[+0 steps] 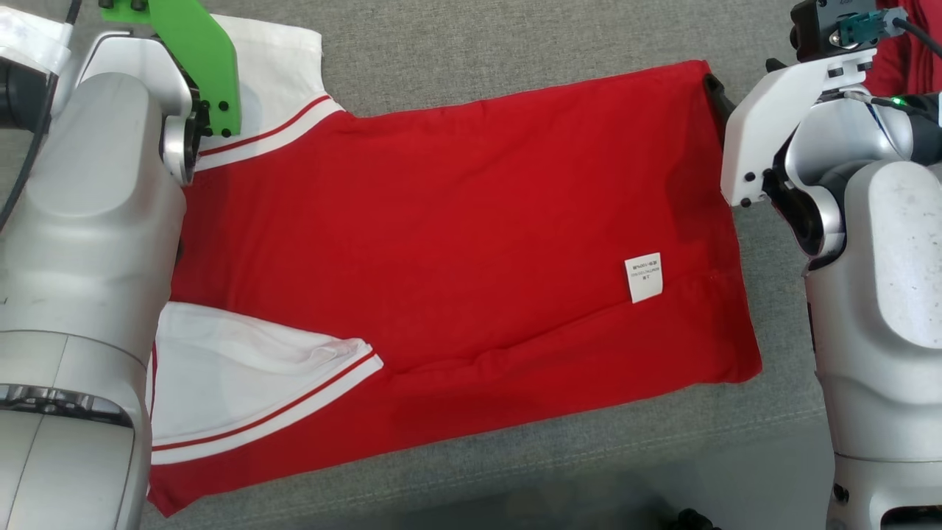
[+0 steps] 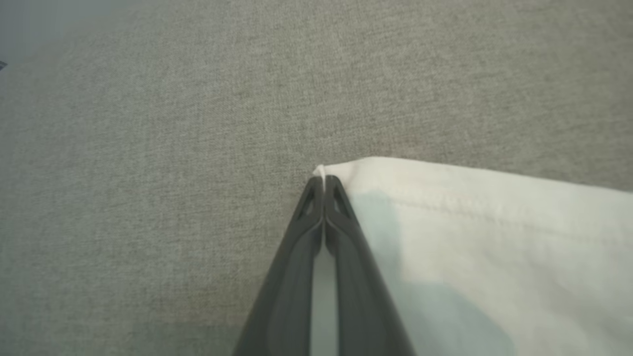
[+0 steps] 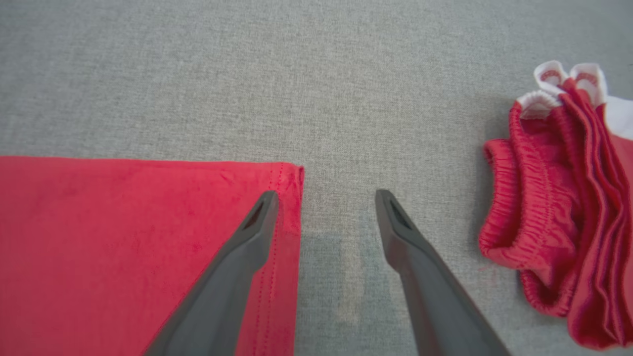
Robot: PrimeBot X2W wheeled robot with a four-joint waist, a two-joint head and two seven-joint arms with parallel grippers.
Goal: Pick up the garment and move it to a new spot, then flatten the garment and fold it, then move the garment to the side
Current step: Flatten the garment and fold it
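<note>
The garment (image 1: 456, 243) is a red shirt with white sleeves, lying flat and sideways on the grey fabric surface, a white label (image 1: 643, 277) near its hem. In the left wrist view my left gripper (image 2: 324, 181) is shut on the corner of a white sleeve (image 2: 494, 247), a sliver of white cloth pinched between the tips. My right gripper (image 3: 326, 195) is open at the far hem corner of the garment (image 3: 123, 237), one finger over the red cloth and the other over bare surface. A dark right fingertip (image 1: 717, 96) shows at that corner in the head view.
A folded stack of red-and-white garments lies right of the right gripper, and shows at the top right (image 1: 912, 44) of the head view. Grey surface (image 1: 515, 44) extends beyond the shirt. Its front edge runs along the bottom (image 1: 589, 471).
</note>
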